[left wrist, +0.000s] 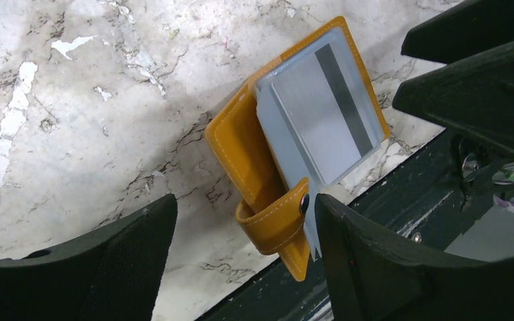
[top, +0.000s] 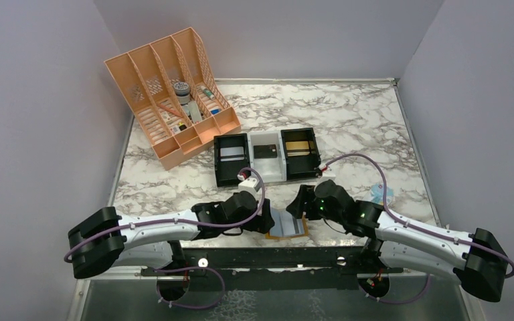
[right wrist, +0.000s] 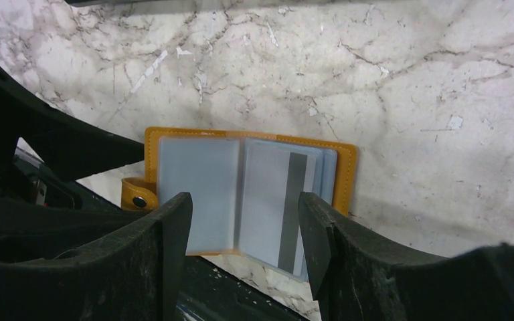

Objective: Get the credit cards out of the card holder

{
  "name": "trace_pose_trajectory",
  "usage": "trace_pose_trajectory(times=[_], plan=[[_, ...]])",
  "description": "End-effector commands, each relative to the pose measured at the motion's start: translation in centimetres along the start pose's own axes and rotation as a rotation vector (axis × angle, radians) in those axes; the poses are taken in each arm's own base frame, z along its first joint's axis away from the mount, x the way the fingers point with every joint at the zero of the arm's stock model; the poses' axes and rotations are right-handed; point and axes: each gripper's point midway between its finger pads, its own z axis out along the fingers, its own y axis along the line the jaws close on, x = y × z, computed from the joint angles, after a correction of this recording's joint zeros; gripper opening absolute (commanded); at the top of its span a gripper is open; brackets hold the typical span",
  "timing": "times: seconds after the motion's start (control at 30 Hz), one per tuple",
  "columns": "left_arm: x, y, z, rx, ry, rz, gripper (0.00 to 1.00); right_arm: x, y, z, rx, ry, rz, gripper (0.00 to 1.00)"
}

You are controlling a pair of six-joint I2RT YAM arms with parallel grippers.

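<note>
At the far left of the marbled counter (top: 348, 114), set askew, a peach slotted organizer (top: 124, 75) holding a grey-capped jar (top: 183, 89) and small oddments. Near the middle, side by side and touching, a black bin (top: 218, 166) with something grey inside, a white bin (top: 268, 171) with a dark flat piece, and a second black bin (top: 316, 158) with a tan-gold piece. Near the right edge, well apart from the bins, a clear-blue packet (top: 380, 194).
</note>
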Motion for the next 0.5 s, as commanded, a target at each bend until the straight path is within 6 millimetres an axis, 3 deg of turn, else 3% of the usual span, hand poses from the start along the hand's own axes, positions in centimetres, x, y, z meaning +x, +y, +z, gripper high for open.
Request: trace_pose_trajectory(times=[0.0, 0.2, 0.47], plan=[[-2.2, -1.5, 0.5, 0.014, -0.093, -0.025, 0.71, 1.9, -0.6, -0.2, 0.004, 0.074, 0.018, 0.60], [-0.9, -0.4, 0.9, -0.022, -0.074, -0.034, 0.38, 2.4, 0.0, -0.5, -0.036, 0.105, -0.006, 0.54], [-0.2, -1.0, 1.5, 0.000, -0.030, 0.012, 0.21, 3.2, -0.5, 0.2, -0.009, 0.143, -0.025, 0.44]])
